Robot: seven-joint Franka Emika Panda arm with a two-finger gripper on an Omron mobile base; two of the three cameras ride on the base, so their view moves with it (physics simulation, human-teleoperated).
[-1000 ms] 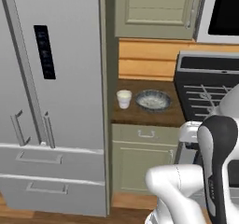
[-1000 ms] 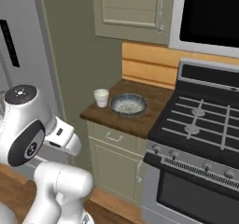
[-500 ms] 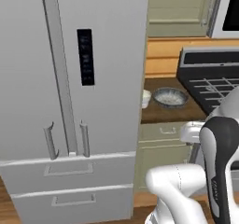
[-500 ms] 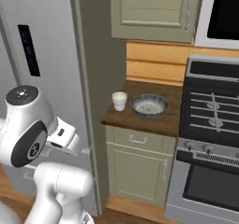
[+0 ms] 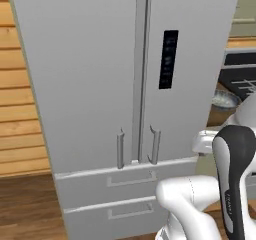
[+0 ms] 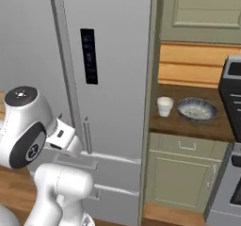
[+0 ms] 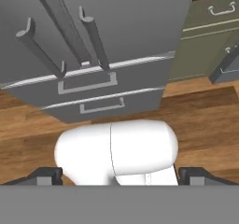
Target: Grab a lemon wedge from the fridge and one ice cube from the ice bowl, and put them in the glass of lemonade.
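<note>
Since the earlier frames the base had driven left, so the tall grey metal double-door fridge (image 5: 125,84) now sat dead ahead, both doors shut. Gripper (image 7: 119,174) was spread wide, holding nothing; just its two dark tips peeked up in the hand view. Two bar handles and two drawers showed. Further right, one small whitish tapered cup (image 6: 164,106) stood just beside one shallow grey bowl (image 6: 196,109) on the counter. Bowl contents too small to make out.
</note>
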